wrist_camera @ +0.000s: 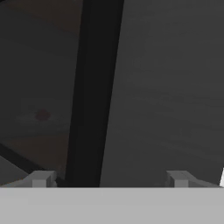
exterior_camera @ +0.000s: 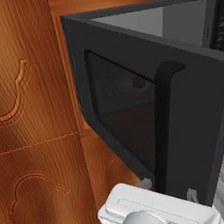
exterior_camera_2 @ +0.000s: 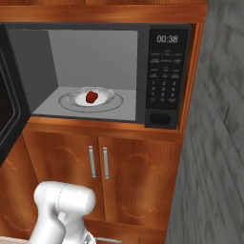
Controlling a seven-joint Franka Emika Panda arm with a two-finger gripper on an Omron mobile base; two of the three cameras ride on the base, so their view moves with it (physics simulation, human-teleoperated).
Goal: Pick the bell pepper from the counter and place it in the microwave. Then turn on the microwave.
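Across the middle of the left base view stands the open door (exterior_camera: 133, 106) of the microwave (exterior_camera: 182, 21), its bar handle (exterior_camera: 161, 127) upright; the gripper (exterior_camera: 168, 189) sits wide open and empty at the door's lower edge. At centre of the right base view, the pepper (exterior_camera_2: 91, 97) lies in a dish on the turntable (exterior_camera_2: 90, 100); it looks light, firm and smooth, best taken around its body. The keypad (exterior_camera_2: 164, 86) is at right, wooden cabinets (exterior_camera_2: 95, 162) below. Up the hand view runs the handle (wrist_camera: 89, 96), between the fingertips (wrist_camera: 41, 178); I judge the door must close first.

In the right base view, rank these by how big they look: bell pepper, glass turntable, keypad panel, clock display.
Largest to smallest as they look in that view:
1. keypad panel
2. glass turntable, seen at a slant, so close to the panel and unsure
3. clock display
4. bell pepper, near the display in size
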